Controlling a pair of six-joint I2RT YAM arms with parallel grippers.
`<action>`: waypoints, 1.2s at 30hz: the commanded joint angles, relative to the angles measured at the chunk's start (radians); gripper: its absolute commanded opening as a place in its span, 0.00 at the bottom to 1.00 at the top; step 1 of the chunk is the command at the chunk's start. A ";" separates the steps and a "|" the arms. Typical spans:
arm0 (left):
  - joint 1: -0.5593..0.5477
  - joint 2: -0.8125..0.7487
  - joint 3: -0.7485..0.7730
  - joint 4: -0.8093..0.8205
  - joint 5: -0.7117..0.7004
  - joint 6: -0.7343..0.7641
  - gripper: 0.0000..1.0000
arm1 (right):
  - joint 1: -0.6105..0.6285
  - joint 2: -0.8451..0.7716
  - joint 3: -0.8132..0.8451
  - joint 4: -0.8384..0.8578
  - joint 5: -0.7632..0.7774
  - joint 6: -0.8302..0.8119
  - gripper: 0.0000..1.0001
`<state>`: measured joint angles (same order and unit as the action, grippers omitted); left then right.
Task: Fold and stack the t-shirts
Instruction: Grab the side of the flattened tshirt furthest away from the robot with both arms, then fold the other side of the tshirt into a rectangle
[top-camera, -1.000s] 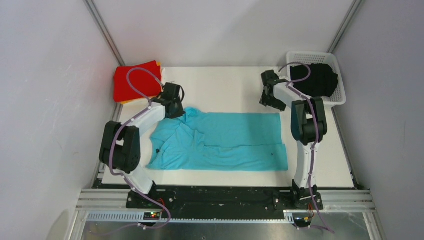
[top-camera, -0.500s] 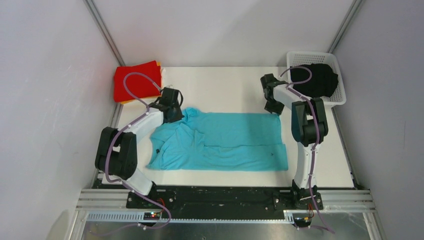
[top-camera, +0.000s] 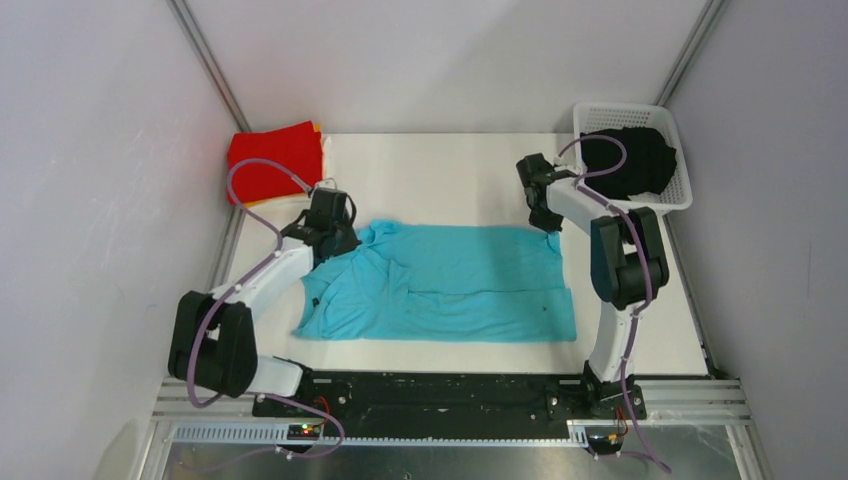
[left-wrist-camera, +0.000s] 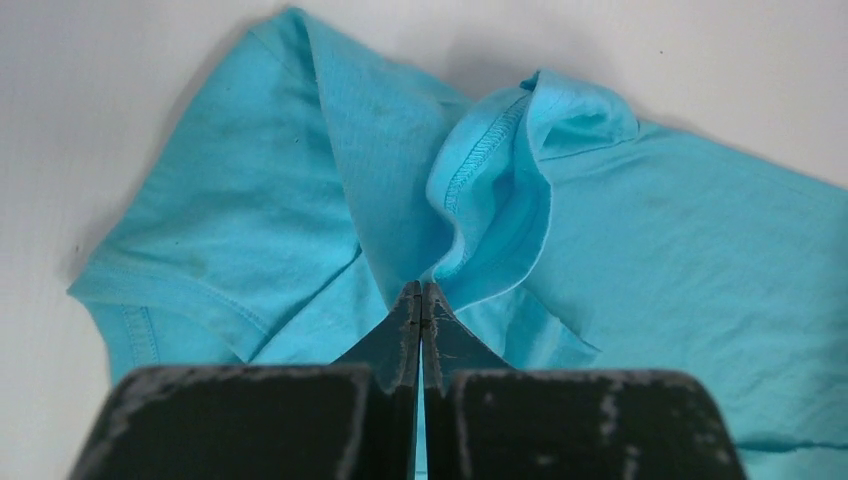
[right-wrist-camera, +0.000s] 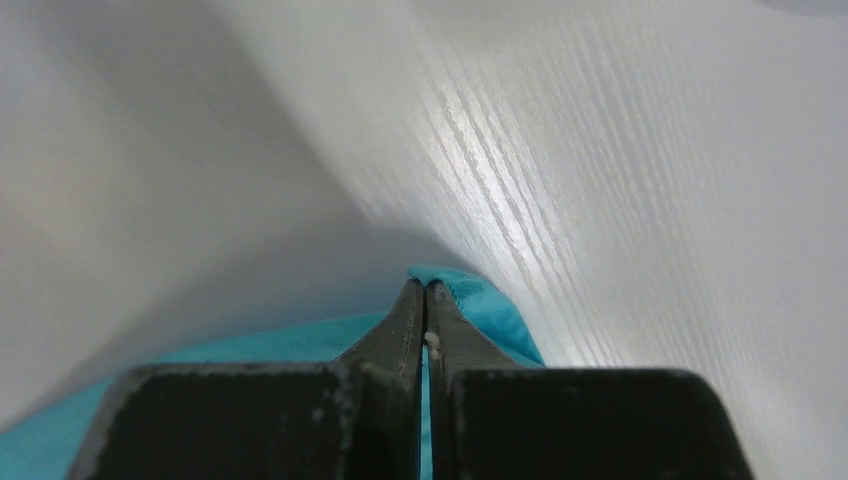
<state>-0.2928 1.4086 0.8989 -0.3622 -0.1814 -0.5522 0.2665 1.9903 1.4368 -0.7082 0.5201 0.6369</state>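
The turquoise shirt (top-camera: 450, 280) lies spread on the white table (top-camera: 450, 165), in the middle, with its long side going from left to right. The neck end is on the left and the lower hem on the right.

The left gripper (top-camera: 338, 240) is at the far left part of the shirt, near the neck opening. In the left wrist view its two fingers (left-wrist-camera: 400, 335) are pressed together with only a thin line between them. A fold of the shirt (left-wrist-camera: 500, 190), with the stitched neck edge, rises directly from the tips, so the gripper (left-wrist-camera: 420, 292) appears to pinch the cloth there. One sleeve lies flat to the left of the fingers.

The right gripper (top-camera: 546, 222) is at the far right corner of the shirt. In the right wrist view its fingers (right-wrist-camera: 400, 325) are also closed tight. A small corner of the turquoise cloth (right-wrist-camera: 470, 300) shows just past the tips and to their right, and more cloth passes under the gripper (right-wrist-camera: 420, 288) on the left. It seems to hold this corner.

A folded red shirt (top-camera: 275, 160) lies at the far left corner of the table, with an orange edge (top-camera: 318, 128) showing under it, well apart from the turquoise one. A black shirt (top-camera: 630, 158) sits inside the white basket (top-camera: 625, 108) at the far right corner.
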 joint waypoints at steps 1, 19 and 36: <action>-0.009 -0.114 -0.040 0.020 -0.016 -0.028 0.00 | 0.027 -0.149 -0.039 0.034 0.080 0.009 0.00; -0.086 -0.693 -0.320 -0.228 -0.047 -0.180 0.00 | 0.119 -0.538 -0.360 -0.043 0.119 0.067 0.00; -0.094 -0.871 -0.206 -0.470 -0.298 -0.259 0.00 | 0.075 -0.640 -0.412 0.072 0.041 -0.109 0.00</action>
<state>-0.3824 0.5076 0.5999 -0.8188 -0.3824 -0.8154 0.3489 1.3907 1.0199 -0.6949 0.5621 0.6044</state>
